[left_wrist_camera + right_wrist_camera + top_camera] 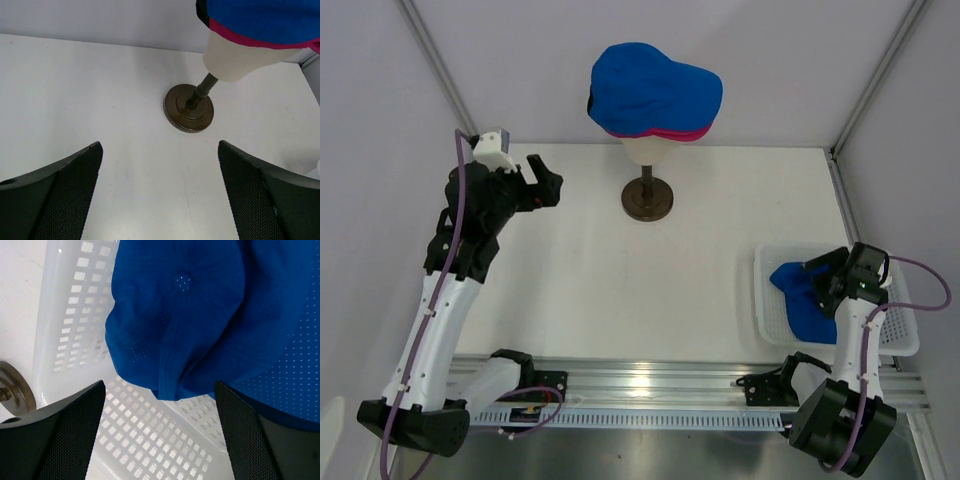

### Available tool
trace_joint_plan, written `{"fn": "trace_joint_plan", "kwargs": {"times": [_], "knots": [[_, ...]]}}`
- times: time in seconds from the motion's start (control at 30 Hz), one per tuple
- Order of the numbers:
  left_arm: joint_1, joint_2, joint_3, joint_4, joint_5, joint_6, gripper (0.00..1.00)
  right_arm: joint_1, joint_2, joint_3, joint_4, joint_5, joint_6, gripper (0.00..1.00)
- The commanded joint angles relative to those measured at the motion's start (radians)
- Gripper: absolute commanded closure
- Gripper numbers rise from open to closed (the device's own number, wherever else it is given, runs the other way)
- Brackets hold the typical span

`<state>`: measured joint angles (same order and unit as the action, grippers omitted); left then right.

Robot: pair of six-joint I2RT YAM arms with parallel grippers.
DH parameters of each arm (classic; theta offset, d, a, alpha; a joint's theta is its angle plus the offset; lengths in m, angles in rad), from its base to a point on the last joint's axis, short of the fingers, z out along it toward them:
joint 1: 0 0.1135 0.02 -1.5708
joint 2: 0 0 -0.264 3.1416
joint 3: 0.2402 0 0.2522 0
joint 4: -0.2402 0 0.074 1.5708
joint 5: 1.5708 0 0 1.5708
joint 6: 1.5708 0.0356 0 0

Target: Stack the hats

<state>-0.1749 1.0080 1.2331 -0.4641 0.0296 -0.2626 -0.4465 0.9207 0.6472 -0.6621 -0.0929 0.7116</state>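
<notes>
- A blue cap (655,90) is seen over a pink cap (670,135) on the head (645,152), at the middle of the counter's (570,280) far edge.
- A third cap (200,315) (blue as well) is found in the basket (767,320) at the near right corner, so the stack is judged unfinished.
- The right gripper (160,385) is poised just over it with the jaws apart and nothing clamped; the crown's lower fold is framed between them.
- The left gripper (160,145) is poised near the far left corner, jaws wide apart and empty.
- The fold is best pinched deep, so that the fabric cannot slip. The cap should then be lifted straight up before being carried across, lest the basket be dragged along.
</notes>
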Motion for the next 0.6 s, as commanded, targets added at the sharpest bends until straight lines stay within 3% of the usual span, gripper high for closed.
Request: {"fn": "trace_joint_plan", "kwargs": {"times": [0.0,0.4,0.5,0.53,0.57], "knots": [[-0.008,-0.046,-0.023,0.007,0.062,-0.001,0.01,0.005,-0.008,-0.012,0.035,0.076,0.009,0.09],[-0.008,-0.083,-0.099,0.048,0.119,0.002,0.01,0.06,0.153,-0.014,0.124,0.19,-0.02,0.25],[-0.008,-0.085,-0.118,0.05,0.118,0.002,0.0,0.072,0.205,0.006,0.124,0.206,-0.038,0.41],[-0.008,-0.083,-0.116,0.051,0.121,0.0,0.0,0.075,0.214,0.014,0.124,0.217,-0.05,0.54],[-0.008,-0.08,-0.116,0.053,0.119,-0.001,0.0,0.078,0.219,0.019,0.119,0.22,-0.05,0.6]]}}
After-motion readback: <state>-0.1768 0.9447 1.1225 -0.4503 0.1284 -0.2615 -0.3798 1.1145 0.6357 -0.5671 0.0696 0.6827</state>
